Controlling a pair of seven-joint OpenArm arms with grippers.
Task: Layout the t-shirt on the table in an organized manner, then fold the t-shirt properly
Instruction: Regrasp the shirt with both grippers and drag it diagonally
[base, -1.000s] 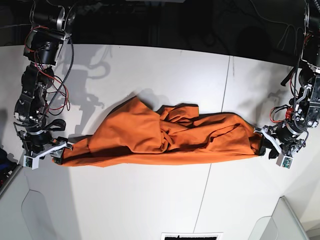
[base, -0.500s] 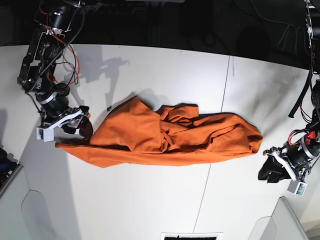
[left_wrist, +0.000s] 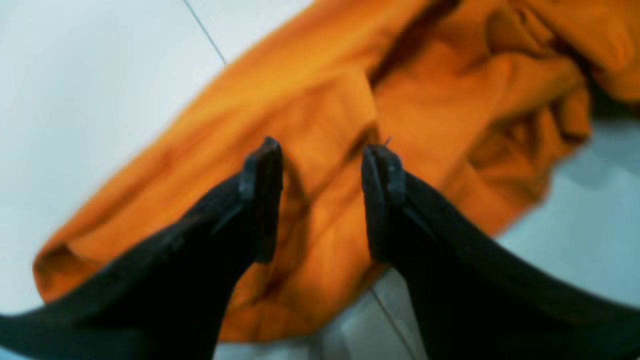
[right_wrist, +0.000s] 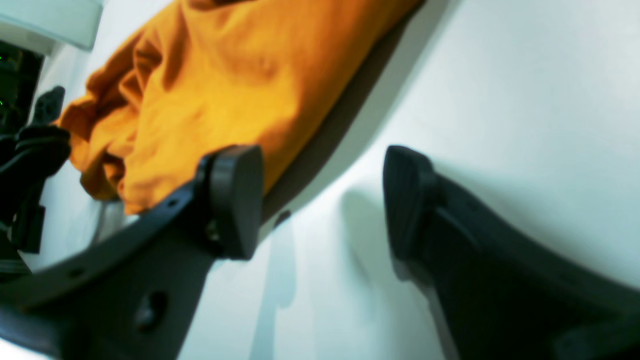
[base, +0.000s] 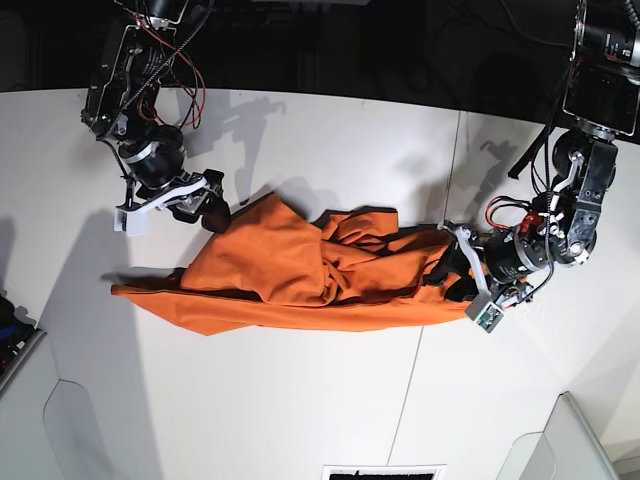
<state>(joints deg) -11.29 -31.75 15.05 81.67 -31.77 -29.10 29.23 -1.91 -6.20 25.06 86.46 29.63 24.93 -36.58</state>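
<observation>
The orange t-shirt (base: 310, 275) lies crumpled in a long band across the white table (base: 300, 400). My left gripper (base: 452, 268) is at the shirt's right end. In the left wrist view it (left_wrist: 322, 155) is open with both fingers over the wrinkled cloth (left_wrist: 310, 110), holding nothing. My right gripper (base: 205, 210) is by the shirt's upper left corner. In the right wrist view it (right_wrist: 320, 200) is open over bare table (right_wrist: 500, 100), with the shirt's edge (right_wrist: 215, 90) just beside one finger (right_wrist: 235, 200).
A thin dark seam (base: 452, 160) crosses the table and passes under the shirt's right part. Grey panels sit at the near corners (base: 80, 430) (base: 575, 440). A dark vent (base: 383, 472) is at the near edge. The far edge meets a dark background.
Both grippers let go of the shirt's ends and moved away. The left gripper has come back over the right end. The right gripper has moved up to the upper left corner.
</observation>
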